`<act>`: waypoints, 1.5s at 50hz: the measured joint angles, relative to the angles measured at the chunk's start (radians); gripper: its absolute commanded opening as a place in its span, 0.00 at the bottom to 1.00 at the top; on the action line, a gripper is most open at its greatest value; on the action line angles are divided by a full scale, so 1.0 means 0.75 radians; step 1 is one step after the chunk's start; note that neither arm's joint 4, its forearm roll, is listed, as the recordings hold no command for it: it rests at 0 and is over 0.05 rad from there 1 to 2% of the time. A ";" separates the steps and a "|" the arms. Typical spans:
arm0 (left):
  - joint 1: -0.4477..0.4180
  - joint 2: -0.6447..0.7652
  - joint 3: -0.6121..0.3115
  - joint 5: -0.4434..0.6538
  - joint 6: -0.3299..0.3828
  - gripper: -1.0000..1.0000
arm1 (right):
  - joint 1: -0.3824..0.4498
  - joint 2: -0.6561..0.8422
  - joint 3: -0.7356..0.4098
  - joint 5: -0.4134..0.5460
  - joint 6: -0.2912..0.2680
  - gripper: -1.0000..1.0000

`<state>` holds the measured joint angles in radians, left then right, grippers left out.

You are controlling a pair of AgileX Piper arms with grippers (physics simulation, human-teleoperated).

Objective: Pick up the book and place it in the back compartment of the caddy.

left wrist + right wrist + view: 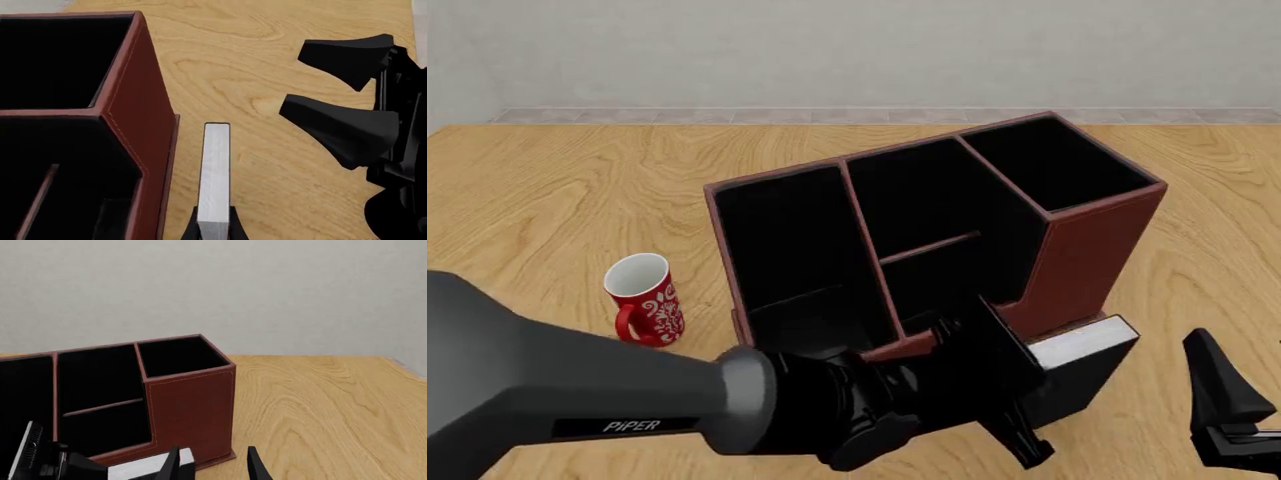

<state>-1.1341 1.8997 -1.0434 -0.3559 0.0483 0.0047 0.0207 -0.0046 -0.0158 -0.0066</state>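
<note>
Left wrist view: book (215, 175), white page block uppermost, pinched between the left end effector (215, 231) fingers at lower centre, just beside the caddy (137, 125) wall; right end effector (337, 92) spread at right.

Front view: book (1081, 350) at lower right, outside the caddy (1094, 245); back compartment (941, 215) centre, beyond the low divider. Red mug (647, 297) left, well apart.

Right wrist view: right end effector (213, 462) spread, empty; counter (333, 405) bare alongside.

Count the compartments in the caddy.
4 in the caddy: a long cell at its left end, two middle cells split by a thin low divider, and a deep tall-walled cell at its right end.
</note>
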 measured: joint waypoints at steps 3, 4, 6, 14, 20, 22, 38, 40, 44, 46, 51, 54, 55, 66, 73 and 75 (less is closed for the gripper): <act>0.003 -0.020 0.019 -0.007 0.000 0.00 | 0.000 -0.001 0.000 0.000 -0.001 1.00; 0.004 -0.028 0.026 -0.009 0.001 0.00 | 0.000 0.000 0.000 -0.001 -0.001 1.00; 0.006 -0.043 0.039 -0.014 0.002 0.00 | 0.000 0.002 0.000 -0.002 0.000 1.00; -0.001 -0.096 0.091 -0.035 0.014 0.00 | 0.000 0.002 0.001 -0.002 0.001 1.00; -0.006 -0.132 0.129 -0.052 0.021 0.00 | 0.000 -0.001 0.000 0.001 0.000 1.00; -0.008 -0.145 0.142 -0.056 0.024 0.00 | 0.000 0.000 0.000 -0.001 0.000 1.00; -0.014 -0.284 0.259 -0.090 0.046 0.00 | 0.000 0.000 0.001 -0.001 0.000 1.00; -0.010 -0.302 0.270 -0.090 0.050 0.00 | 0.001 -0.002 0.001 0.001 0.000 1.00; -0.002 -0.339 0.286 -0.084 0.054 0.00 | 0.000 -0.003 0.000 0.003 0.000 1.00; 0.003 -0.357 0.292 -0.079 0.057 0.00 | 0.000 -0.002 0.001 0.002 0.001 1.00; 0.014 -0.397 0.300 -0.060 0.065 0.00 | 0.001 -0.001 0.000 0.001 0.001 1.00; 0.024 -0.420 0.300 -0.045 0.066 0.00 | 0.001 -0.003 0.000 0.002 0.001 1.00; 0.027 -0.426 0.300 -0.041 0.066 0.00 | 0.001 -0.003 0.000 0.003 0.000 1.00; 0.058 -0.501 0.272 0.045 0.081 0.00 | 0.001 -0.008 -0.002 0.009 0.001 1.00; 0.081 -0.533 0.243 0.098 0.092 0.00 | 0.001 -0.008 -0.002 0.010 0.001 1.00; 0.087 -0.540 0.234 0.113 0.094 0.00 | 0.001 -0.010 -0.003 0.013 0.001 1.00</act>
<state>-1.0691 1.4943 -0.8678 -0.2713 0.1184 0.0053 0.0131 -0.0066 -0.0062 -0.0061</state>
